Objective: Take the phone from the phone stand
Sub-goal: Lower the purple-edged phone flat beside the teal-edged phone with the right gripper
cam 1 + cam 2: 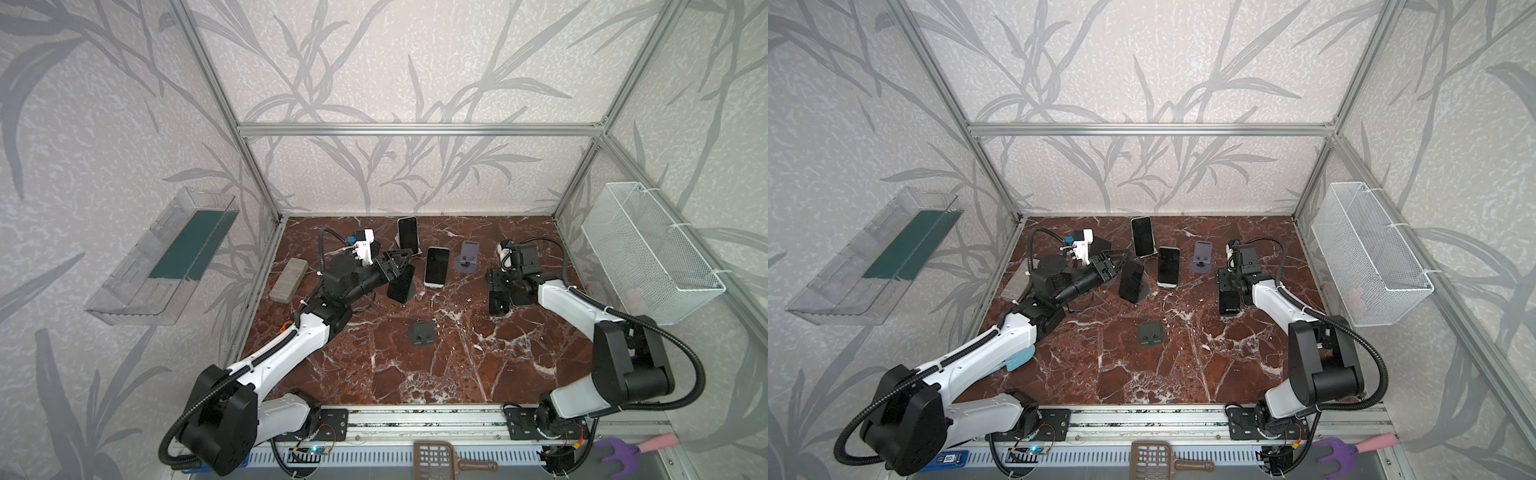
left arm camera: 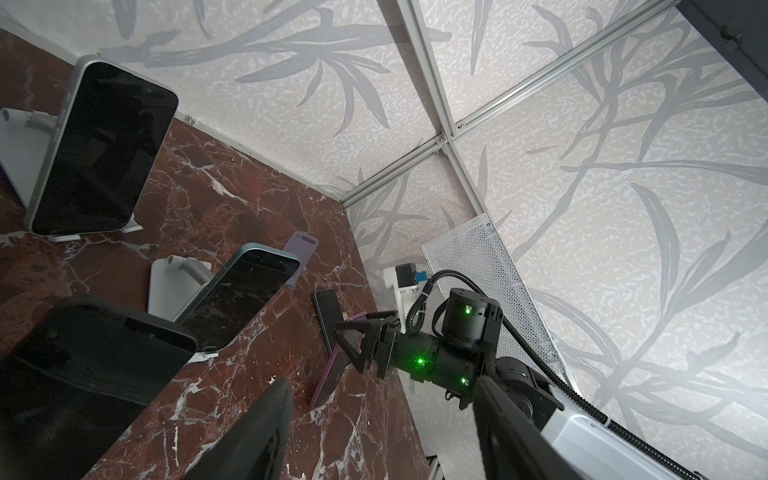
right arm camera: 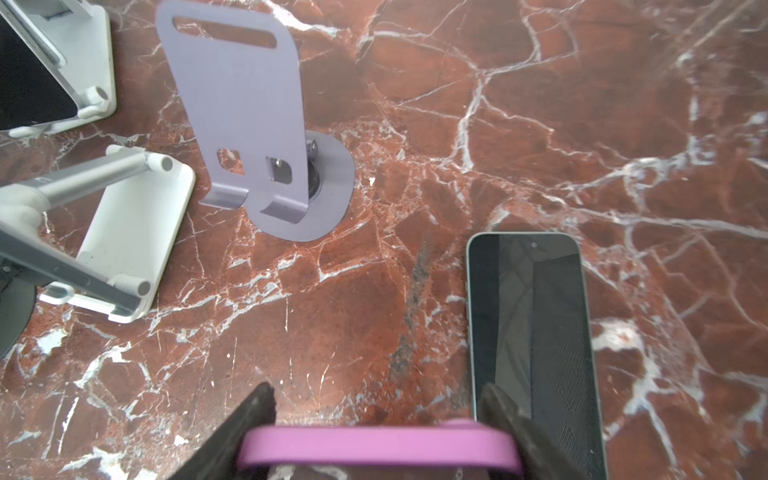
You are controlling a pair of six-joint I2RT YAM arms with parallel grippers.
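So, in both top views the left tool (image 1: 402,261) gapes with nothing in it, just beside a dark phone (image 1: 401,284) propped upright. The right tool (image 1: 498,289) sits near the lilac stand (image 1: 469,257). The left wrist view adds the pink-cased phone (image 2: 326,384), seen edge-on in that right tool. The right wrist view shows its fingers clamped on it, with a flat phone (image 3: 532,332) lying beside on the counter (image 3: 582,104). The print on the blue tag (image 1: 948,459) is too small to read.

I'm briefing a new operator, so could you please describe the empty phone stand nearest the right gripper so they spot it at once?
On the red marble table, look at the back right, between the phone on the nearer white stand and the right gripper. The lilac phone stand is there. It alone is lilac and holds no phone; the other empty stand is dark grey.
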